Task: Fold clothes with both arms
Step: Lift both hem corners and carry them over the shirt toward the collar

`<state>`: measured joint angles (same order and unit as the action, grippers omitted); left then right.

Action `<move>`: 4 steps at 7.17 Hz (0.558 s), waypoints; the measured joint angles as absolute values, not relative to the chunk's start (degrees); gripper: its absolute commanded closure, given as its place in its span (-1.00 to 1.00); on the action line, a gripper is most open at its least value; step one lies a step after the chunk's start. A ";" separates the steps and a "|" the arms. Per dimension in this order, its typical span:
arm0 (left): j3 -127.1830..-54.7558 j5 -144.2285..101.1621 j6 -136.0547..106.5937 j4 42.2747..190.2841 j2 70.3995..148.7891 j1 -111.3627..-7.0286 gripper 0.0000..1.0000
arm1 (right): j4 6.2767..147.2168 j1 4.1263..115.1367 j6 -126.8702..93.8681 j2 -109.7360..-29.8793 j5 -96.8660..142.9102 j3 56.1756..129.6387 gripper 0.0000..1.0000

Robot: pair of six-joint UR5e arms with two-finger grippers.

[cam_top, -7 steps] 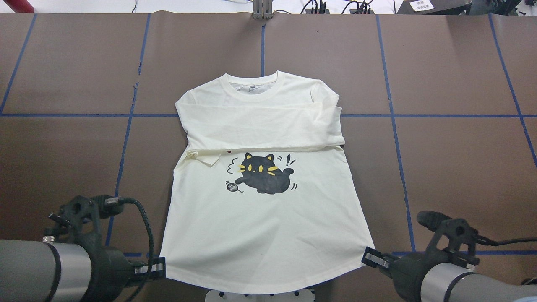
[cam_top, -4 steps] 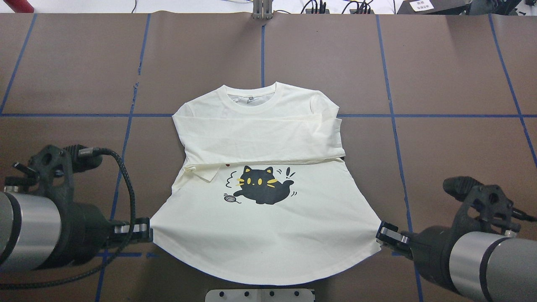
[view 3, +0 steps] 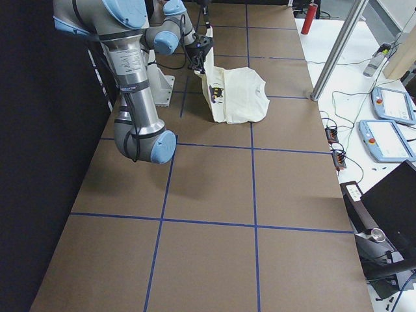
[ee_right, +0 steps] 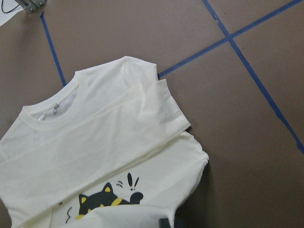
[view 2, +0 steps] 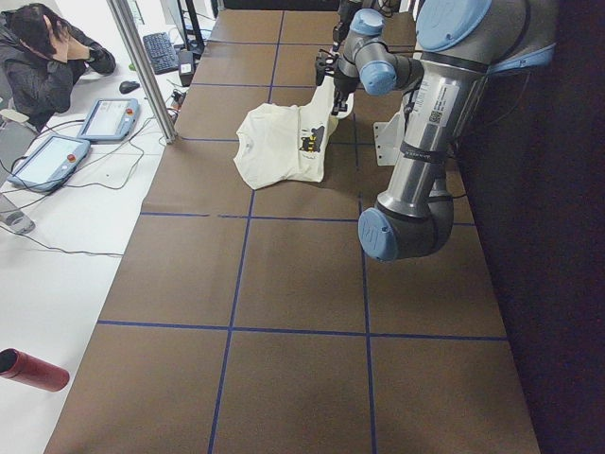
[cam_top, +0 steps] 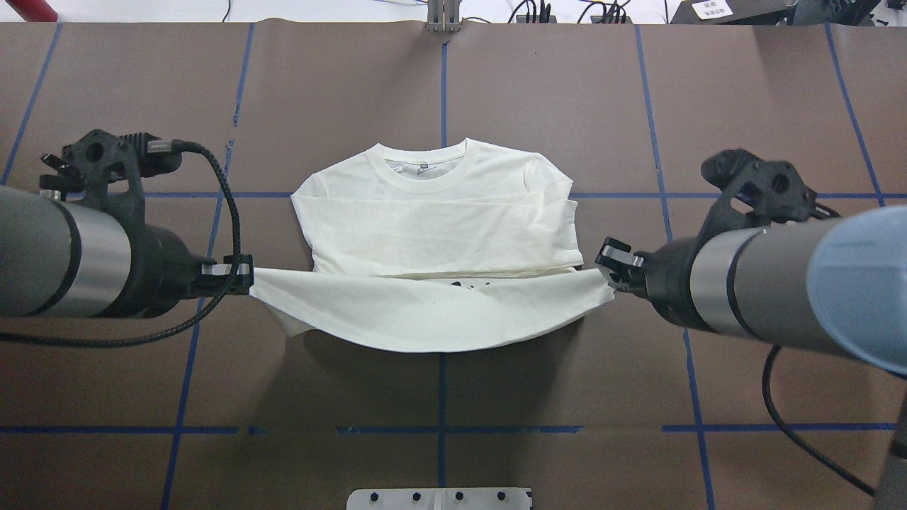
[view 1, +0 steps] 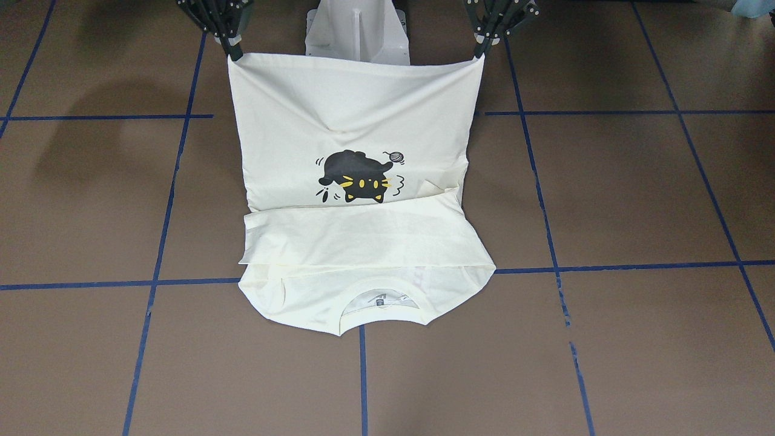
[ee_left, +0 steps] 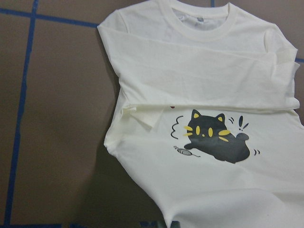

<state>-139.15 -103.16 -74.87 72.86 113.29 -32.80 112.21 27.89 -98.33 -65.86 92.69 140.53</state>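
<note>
Closest to the robot, a white metal pedestal plate sits at 6 o'clock on the brown paper-covered table with blue tape lines. Just past that is the cream-white long-sleeved T-shirt, mid-table, with its hem held up off the surface and sagging a bit in the middle. The black claw left gripper is at the shirt's 9 o'clock, pinched closed on one hem corner. The black claw right gripper at 3 o'clock is pinched closed on the other corner. The black cat print shows on the raised panel. Farther out, the sleeves are folded across the chest, and the collar lies flat at 12 o'clock.
</note>
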 measured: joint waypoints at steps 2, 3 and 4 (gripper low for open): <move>-131.31 -102.96 -73.60 73.57 117.02 -36.03 1.00 | 106.76 35.69 -93.81 -63.06 96.03 129.47 1.00; -127.08 -102.89 -71.76 74.77 118.33 -37.55 1.00 | 101.86 38.27 -92.42 -62.30 96.52 123.24 1.00; -123.05 -102.83 -69.81 76.56 119.30 -39.31 1.00 | 97.91 40.29 -91.17 -61.16 96.69 117.51 1.00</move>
